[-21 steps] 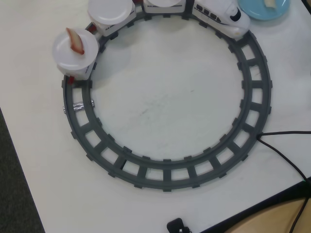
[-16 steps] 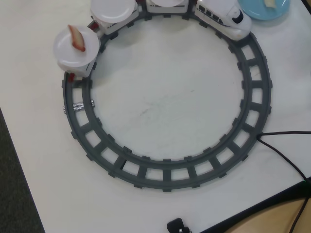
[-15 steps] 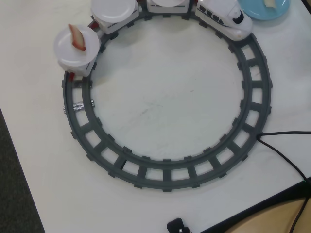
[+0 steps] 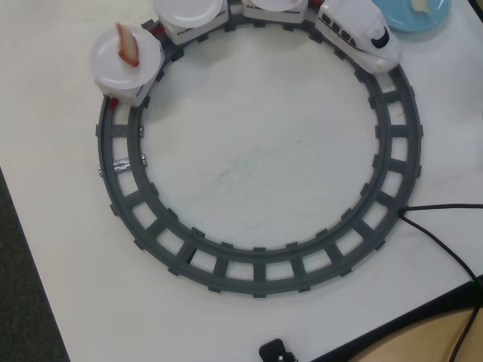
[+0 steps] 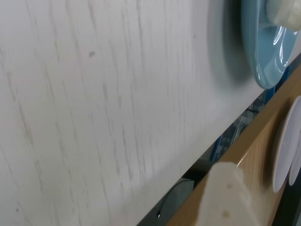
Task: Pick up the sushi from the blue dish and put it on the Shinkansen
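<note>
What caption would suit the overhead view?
Shinkansen on the circular track, beside the blue dish; red piece rides one plate.

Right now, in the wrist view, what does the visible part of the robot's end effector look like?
Only one piece of the end effector shows, at the bottom edge: a pale cream, matte plastic finger, blurred, with two small round dimples. No cables or markings are visible on it. The overhead view does not show the arm.

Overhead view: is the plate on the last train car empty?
No, the rear white plate carries a red-and-white striped piece lying on top of it.
</note>
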